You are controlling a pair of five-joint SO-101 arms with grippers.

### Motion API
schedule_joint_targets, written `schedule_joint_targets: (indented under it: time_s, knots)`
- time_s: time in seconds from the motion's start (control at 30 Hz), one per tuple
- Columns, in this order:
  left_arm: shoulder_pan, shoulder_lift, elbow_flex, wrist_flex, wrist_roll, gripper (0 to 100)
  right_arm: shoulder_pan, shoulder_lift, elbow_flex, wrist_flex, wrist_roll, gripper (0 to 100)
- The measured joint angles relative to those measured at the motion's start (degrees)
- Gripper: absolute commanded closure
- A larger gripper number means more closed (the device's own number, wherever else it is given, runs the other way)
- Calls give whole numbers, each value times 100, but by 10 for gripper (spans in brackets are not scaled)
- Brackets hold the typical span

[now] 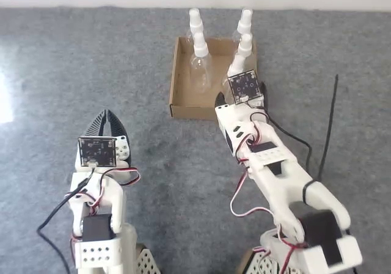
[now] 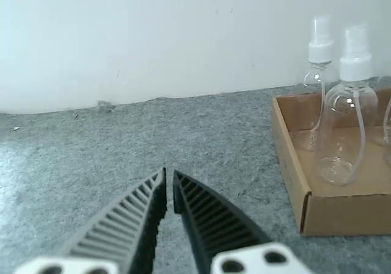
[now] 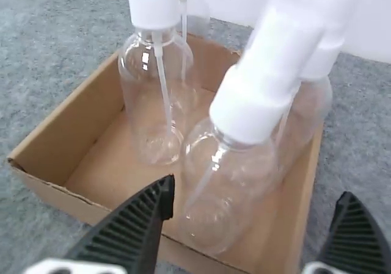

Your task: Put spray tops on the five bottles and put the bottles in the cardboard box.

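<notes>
The cardboard box (image 1: 181,79) sits at the far middle of the grey mat. Several clear bottles with white spray tops stand in it, among them a near right one (image 1: 244,47) and a near left one (image 1: 200,60). My right gripper (image 1: 238,94) hangs open over the box's near right corner. Its fingers (image 3: 137,228) stand on either side of the closest bottle (image 3: 241,164) without touching it. My left gripper (image 1: 107,124) is shut and empty over the mat, left of the box (image 2: 333,210), where two of the bottles (image 2: 345,127) show.
Grey felt mat (image 1: 73,72) covers the table up to a white wall at the back. A black cable (image 1: 327,133) runs along the right arm's right side. Open mat lies left of and in front of the box.
</notes>
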Motion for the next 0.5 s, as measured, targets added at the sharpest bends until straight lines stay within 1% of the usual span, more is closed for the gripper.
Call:
schedule_joint_targets:
  time_s: [0.3, 0.5]
  knots:
    - [0, 0, 0, 0, 0, 984, 0, -949, 0, 1345, 0, 636]
    - [0, 0, 0, 0, 0, 984, 0, -1319, 0, 1829, 0, 636]
